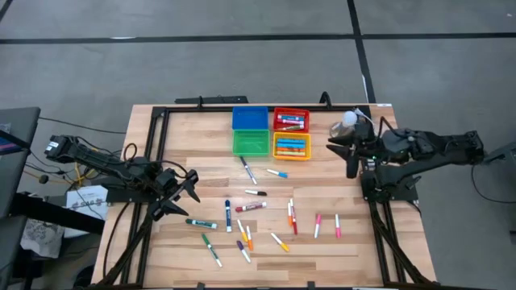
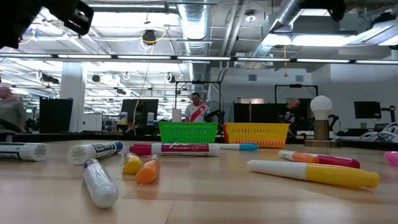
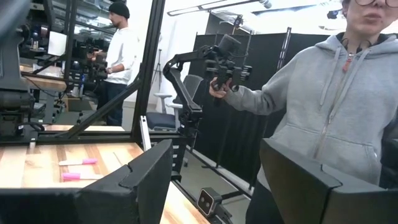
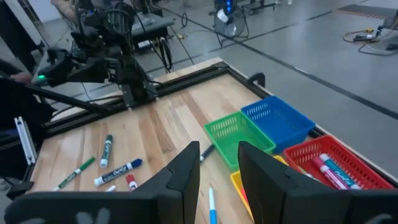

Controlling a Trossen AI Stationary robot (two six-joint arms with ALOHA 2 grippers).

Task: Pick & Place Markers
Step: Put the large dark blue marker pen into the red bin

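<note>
Several markers (image 1: 251, 207) lie flat and scattered on the wooden table (image 1: 193, 137), in front of four small bins; more markers lie in the red bin (image 1: 291, 120) and the yellow bin (image 1: 292, 146). The low view shows markers (image 2: 177, 149) up close. My left gripper (image 1: 184, 193) hovers open at the table's left side, pointing right, a little above level, with nothing between its fingers (image 3: 149, 174). My right gripper (image 1: 340, 155) hangs high at the table's right side, beside the yellow bin, pointing left and slightly down; it is open (image 4: 217, 171) and holds nothing.
The blue bin (image 1: 250, 118) and green bin (image 1: 251, 142) stand left of the red and yellow ones. A white bulb-shaped thing on a stand (image 1: 348, 121) sits at the back right. A black frame (image 1: 153, 145) rims the table. A person in a grey hoodie (image 3: 336, 93) stands beyond it.
</note>
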